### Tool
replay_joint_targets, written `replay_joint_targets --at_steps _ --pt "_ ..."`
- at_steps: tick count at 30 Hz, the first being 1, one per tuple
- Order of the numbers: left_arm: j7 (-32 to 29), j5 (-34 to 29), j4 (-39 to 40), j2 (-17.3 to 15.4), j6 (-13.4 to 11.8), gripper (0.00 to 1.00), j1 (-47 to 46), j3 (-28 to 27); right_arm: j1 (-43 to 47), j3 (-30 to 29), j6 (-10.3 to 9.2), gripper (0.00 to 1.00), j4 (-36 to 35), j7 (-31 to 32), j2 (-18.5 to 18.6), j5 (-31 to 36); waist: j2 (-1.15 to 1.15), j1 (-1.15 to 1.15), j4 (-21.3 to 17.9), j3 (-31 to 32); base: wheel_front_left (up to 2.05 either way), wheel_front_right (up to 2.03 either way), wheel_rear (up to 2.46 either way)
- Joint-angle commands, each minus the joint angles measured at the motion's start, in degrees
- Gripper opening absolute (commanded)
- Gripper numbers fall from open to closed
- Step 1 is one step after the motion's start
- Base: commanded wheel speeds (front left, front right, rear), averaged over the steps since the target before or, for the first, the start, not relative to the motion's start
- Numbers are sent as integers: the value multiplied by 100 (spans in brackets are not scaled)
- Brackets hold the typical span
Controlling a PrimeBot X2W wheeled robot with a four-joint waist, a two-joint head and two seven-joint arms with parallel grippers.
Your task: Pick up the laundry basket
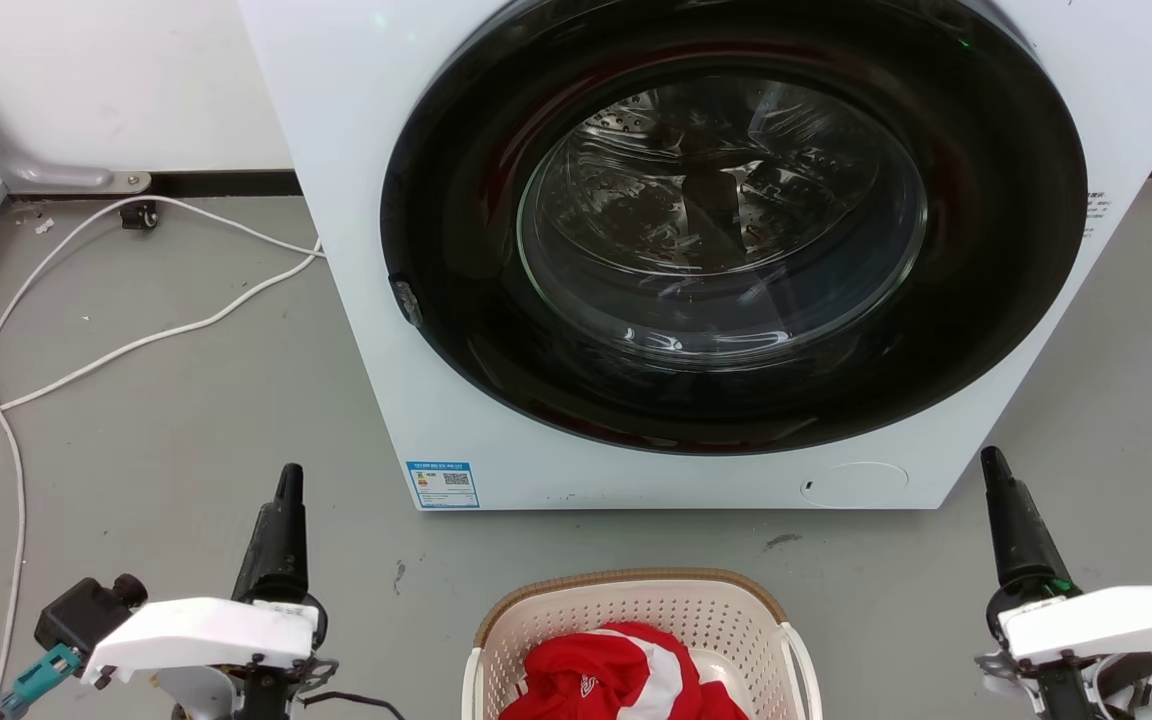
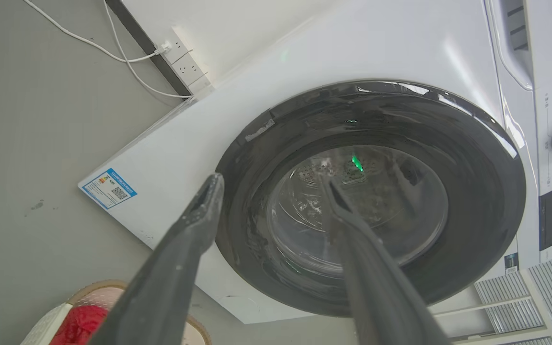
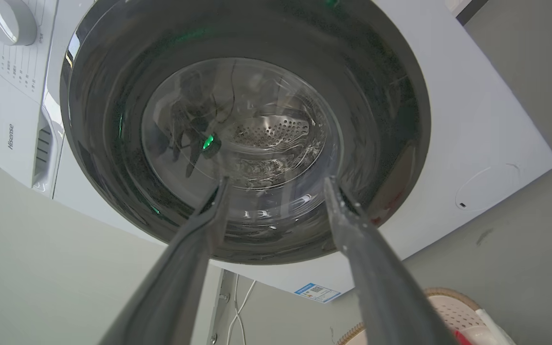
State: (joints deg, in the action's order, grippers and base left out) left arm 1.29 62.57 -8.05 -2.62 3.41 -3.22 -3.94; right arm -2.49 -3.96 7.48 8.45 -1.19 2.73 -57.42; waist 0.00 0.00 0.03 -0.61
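Observation:
The laundry basket point(image 1: 626, 582) is cream perforated plastic with a brown woven-look rim and white side handles. It stands on the grey floor at the bottom centre of the head view, just in front of the washing machine, with a red and white garment point(image 1: 608, 672) inside. My left gripper point(image 1: 289, 478) hovers well to the basket's left, my right gripper point(image 1: 992, 462) well to its right, both pointing at the machine. In the wrist views the left gripper point(image 2: 271, 182) and the right gripper point(image 3: 276, 181) are open and hold nothing. The basket's corner point(image 2: 95, 290) point(image 3: 451, 306) shows low beside each.
A white front-loading washing machine point(image 1: 366, 150) with a shut dark round glass door point(image 1: 736, 220) stands close ahead. White cables point(image 1: 116, 350) trail over the floor at the left toward a wall power strip point(image 2: 185, 60). A grey pipe bracket point(image 1: 46, 175) runs along the wall's base.

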Motion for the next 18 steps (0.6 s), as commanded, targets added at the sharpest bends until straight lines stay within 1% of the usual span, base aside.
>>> replay_joint_targets --at_steps 1,8,9,10,18 --pt "60 -253 125 -22 -31 100 -14 31 -40 27 1 100 -118 -64 14 256 0 0 1 0 0 0 0" --pt "206 -937 233 -23 -85 100 43 116 9 69 1 100 -262 -211 15 1022 0 0 9 -3 0 0 0" --pt "245 -1119 263 -24 -94 100 61 138 31 82 1 100 -312 -252 16 1243 0 0 13 -4 0 0 0" --pt "245 -1119 263 -24 -94 100 61 138 31 82 1 100 -312 -252 16 1243 0 0 13 -4 0 0 0" --pt "398 -1799 383 -25 -121 100 117 197 110 132 2 100 -414 -404 17 2003 0 0 23 -3 0 0 0"
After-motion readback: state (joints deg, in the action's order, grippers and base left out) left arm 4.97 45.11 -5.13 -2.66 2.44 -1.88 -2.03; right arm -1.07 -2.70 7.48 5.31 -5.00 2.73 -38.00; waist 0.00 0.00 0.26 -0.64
